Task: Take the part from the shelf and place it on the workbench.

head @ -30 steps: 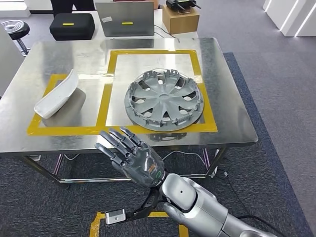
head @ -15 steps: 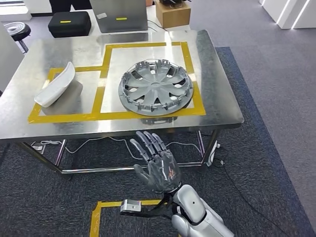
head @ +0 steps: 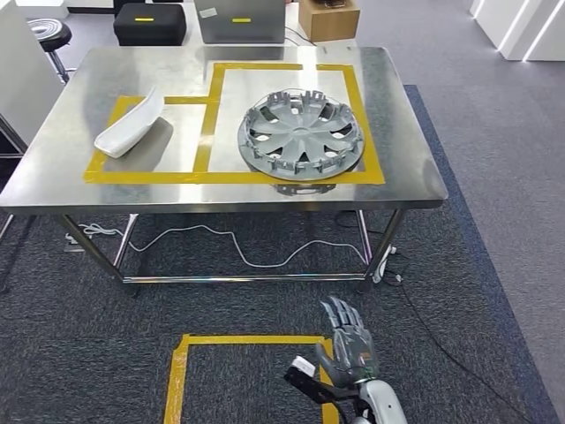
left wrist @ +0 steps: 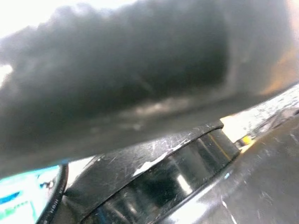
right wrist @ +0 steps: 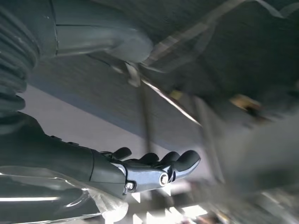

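While the right hand [head: 348, 350] hangs low over the dark carpet, well short of the surface [head: 413, 159], we note its fingers [right wrist: 176, 161] are extended and slightly apart, holding nothing. We cannot tell the state of the left hand, as its wrist view is a dark blur. We locate the part, a grey wheel cover [head: 301, 134], lying flat on the surface inside the larger yellow-taped rectangle [head: 220, 88]. A white curved piece [head: 130, 124] lies in the smaller taped area beside it.
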`<act>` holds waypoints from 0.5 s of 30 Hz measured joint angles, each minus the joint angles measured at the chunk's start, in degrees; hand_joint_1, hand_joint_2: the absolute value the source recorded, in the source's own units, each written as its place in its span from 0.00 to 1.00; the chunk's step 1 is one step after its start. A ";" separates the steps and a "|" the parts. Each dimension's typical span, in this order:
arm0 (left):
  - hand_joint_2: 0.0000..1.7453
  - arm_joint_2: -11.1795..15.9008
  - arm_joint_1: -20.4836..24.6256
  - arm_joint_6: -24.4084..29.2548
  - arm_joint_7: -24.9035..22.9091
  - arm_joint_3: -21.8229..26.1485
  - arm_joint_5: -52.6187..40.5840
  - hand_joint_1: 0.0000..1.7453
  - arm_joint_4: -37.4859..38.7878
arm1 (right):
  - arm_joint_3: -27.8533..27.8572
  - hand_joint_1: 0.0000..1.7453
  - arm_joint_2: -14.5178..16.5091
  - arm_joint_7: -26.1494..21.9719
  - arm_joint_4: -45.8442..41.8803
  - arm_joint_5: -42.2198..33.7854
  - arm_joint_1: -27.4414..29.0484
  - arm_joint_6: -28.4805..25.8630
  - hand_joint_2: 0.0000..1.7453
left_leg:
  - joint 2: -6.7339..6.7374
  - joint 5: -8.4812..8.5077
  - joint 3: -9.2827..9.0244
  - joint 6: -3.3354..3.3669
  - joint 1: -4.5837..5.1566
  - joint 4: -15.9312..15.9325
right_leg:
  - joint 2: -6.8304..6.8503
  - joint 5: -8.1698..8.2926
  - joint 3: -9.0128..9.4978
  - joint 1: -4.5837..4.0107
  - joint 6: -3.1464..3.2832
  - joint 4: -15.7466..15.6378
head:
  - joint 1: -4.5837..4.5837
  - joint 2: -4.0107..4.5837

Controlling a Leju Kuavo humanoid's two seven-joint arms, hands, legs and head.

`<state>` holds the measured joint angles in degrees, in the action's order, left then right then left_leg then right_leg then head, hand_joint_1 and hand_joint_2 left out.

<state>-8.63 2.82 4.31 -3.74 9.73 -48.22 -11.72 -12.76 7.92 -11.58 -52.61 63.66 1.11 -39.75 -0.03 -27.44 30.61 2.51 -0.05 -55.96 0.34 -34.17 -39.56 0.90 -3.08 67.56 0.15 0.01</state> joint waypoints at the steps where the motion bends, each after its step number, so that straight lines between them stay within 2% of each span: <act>1: 0.00 -0.04 -0.09 0.08 -0.13 0.31 0.01 0.00 0.00 | 1.95 0.00 0.31 0.11 1.99 0.07 0.35 -0.01 1.00 | 0.02 0.72 0.97 0.09 0.16 -0.06 | -0.08 -1.41 -0.48 -0.03 -0.01 3.48 | 0.13 0.00; 2: 0.00 -0.06 -0.20 0.13 -0.23 0.54 0.02 0.00 0.00 | 3.51 0.00 0.59 0.16 3.59 0.11 0.64 -0.01 1.00 | 0.08 1.40 1.94 0.12 0.34 -0.15 | -0.12 -1.36 -0.31 -0.07 0.04 5.64 | 0.22 -0.01; 3: 0.00 -0.08 -0.29 0.16 -0.30 0.70 0.03 0.00 0.00 | 4.68 0.00 0.87 0.15 4.85 0.15 0.86 -0.01 1.00 | 0.14 2.05 2.86 0.11 0.51 -0.26 | -0.13 -0.16 0.71 -0.12 0.19 6.06 | 0.28 -0.01; 4: 0.00 -0.10 -0.34 0.16 -0.31 0.89 0.04 0.00 0.00 | 5.61 0.00 1.16 0.15 5.88 0.17 1.00 -0.01 1.00 | 0.20 2.65 3.73 0.07 0.64 -0.37 | -0.14 1.58 2.80 -0.18 0.43 4.37 | 0.28 -0.01; 5: 0.00 -0.13 -0.33 0.17 -0.31 1.07 0.04 0.00 0.00 | 6.30 0.00 1.42 0.15 6.63 0.19 1.06 -0.02 1.00 | 0.23 3.19 4.38 -0.02 0.74 -0.50 | -0.15 2.93 5.63 -0.28 0.72 1.11 | 0.27 -0.01; 6: 0.00 -0.19 -0.32 0.18 -0.32 1.24 0.05 0.00 0.00 | 6.88 0.00 1.66 0.14 7.18 0.21 1.05 -0.03 1.00 | 0.24 3.69 4.93 -0.18 0.89 -0.65 | -0.16 3.26 9.30 -0.46 1.04 -3.54 | 0.30 0.00; 7: 0.00 -0.25 -0.32 0.20 -0.32 1.40 0.05 0.00 0.01 | 7.38 0.00 1.88 0.14 7.65 0.24 0.98 -0.05 1.00 | 0.26 4.23 5.34 -0.38 0.98 -0.75 | -0.18 2.88 12.58 -0.61 1.35 -8.11 | 0.28 -0.01; 8: 0.00 -0.30 -0.33 0.21 -0.32 1.51 0.05 0.00 0.01 | 7.81 0.00 2.09 0.14 8.09 0.25 0.90 -0.08 1.00 | 0.30 4.83 5.58 -0.59 1.02 -0.76 | -0.22 2.27 14.74 -0.79 1.58 -11.39 | 0.28 -0.01; 9: 0.00 -0.34 -0.37 0.23 -0.33 1.58 0.05 0.00 0.02 | 8.20 0.00 2.25 0.14 8.54 0.26 0.87 -0.09 1.00 | 0.33 5.46 5.78 -0.84 1.02 -0.66 | -0.25 1.78 15.84 -0.96 1.79 -13.47 | 0.27 -0.01; 11: 0.00 -0.35 -0.48 0.23 -0.33 1.70 0.05 0.00 0.07 | 8.79 0.00 2.52 0.15 9.49 0.26 1.00 -0.09 1.00 | 0.29 6.09 6.16 -1.42 0.89 -0.38 | -0.15 2.58 14.96 -0.91 2.37 -14.07 | 0.29 -0.01; 12: 0.00 -0.34 -0.53 0.23 -0.34 1.73 0.06 0.00 0.09 | 9.00 0.00 2.67 0.14 9.85 0.26 1.06 -0.09 1.00 | 0.24 5.06 6.50 -1.81 0.82 -0.88 | -0.05 3.19 14.47 -0.82 2.83 -14.12 | 0.26 0.00; 13: 0.00 -0.32 -0.58 0.23 -0.35 1.76 0.07 0.00 0.12 | 9.19 0.00 2.83 0.14 10.16 0.26 1.09 -0.09 1.00 | 0.19 2.82 7.11 -2.21 0.72 -2.62 | 0.05 3.91 13.91 -0.69 3.26 -14.16 | 0.15 0.00; 15: 0.00 -0.28 -0.57 0.23 -0.37 1.80 0.07 0.00 0.13 | 9.51 0.00 3.09 0.13 10.60 0.27 1.05 -0.10 1.00 | 0.17 -3.31 8.72 -2.90 0.38 -9.45 | 0.17 5.14 12.55 -0.65 3.78 -13.91 | -0.15 0.00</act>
<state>-8.91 2.25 4.55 -4.10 11.53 -48.15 -11.58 -3.26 11.00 -11.45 -42.01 63.93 2.16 -39.85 0.15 -30.75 39.34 -0.39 0.33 -65.41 0.52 -29.03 -27.01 0.25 0.70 53.65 0.00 0.01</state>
